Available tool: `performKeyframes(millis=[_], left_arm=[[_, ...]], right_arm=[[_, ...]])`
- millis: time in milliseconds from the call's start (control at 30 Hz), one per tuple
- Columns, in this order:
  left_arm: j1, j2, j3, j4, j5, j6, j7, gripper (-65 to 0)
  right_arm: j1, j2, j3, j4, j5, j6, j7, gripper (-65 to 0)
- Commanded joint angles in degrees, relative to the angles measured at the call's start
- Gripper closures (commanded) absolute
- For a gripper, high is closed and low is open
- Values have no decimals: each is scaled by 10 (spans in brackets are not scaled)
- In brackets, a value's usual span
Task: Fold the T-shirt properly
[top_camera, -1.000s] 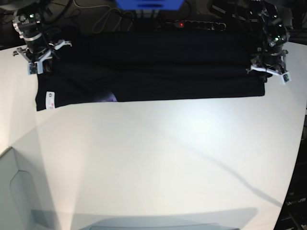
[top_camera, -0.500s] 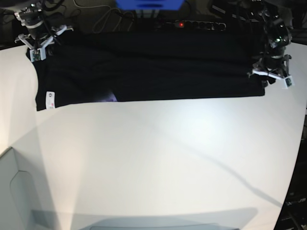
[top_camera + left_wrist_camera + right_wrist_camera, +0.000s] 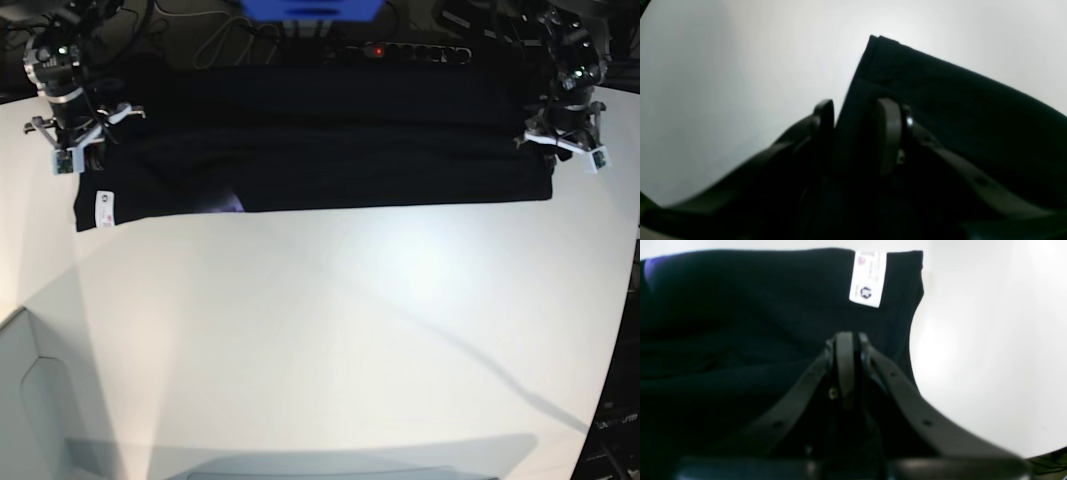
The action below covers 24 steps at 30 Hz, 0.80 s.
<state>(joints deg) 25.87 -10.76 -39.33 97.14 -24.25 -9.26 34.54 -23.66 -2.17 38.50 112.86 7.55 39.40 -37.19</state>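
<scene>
So from the base view, the near part of the white table [image 3: 330,340] is bare, and our black T-shirt [image 3: 320,140] lies as a long band across the far edge, already doubled over lengthwise by the look of it. The small white label [image 3: 103,208] sits at its near corner on the view's left, with a bit of purple print [image 3: 228,205] peeking out of the fold nearby.

Our right gripper [image 3: 848,350] hangs over that label end with its jaws pressed together; we can't say for sure any cloth is pinched between them, it's all black on black. Our left gripper [image 3: 857,133] is at the other end, jaws partly apart with the shirt's side edge running up between them, not obviously clamped.

For the step in hand, which we'd guess is grabbing both ends for the next fold, we want both claws biting every layer at matching spots, then lifting level together so the band doesn't twist or sag. Behind it all, the power strip [image 3: 405,50] sits close to the far hem, so watch for snags.
</scene>
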Motion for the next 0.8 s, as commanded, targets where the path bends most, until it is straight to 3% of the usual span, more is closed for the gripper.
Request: performKeyframes(millis=[0,200,367,633,767], left_arm=[[3,-9,-5,10,-3,0,-11,-208],[13,-13,-6,11,-3,0,-11,-208],[19,-12,-20,10,-3,0,-11,-208],[21,-12,-18,12,-3,0,-9,-208],[21,-14,-22,14,-3,0,31,-209]], right_arm=[[4,13,3,-2,4,6,12,0],[15,29,19,-42,4,6,14,0],[10,28,56,-39,4,6,11,0],[7,19,49,-74,-31,6,11,0],[1,19,38,-70,-31,6,11,0]])
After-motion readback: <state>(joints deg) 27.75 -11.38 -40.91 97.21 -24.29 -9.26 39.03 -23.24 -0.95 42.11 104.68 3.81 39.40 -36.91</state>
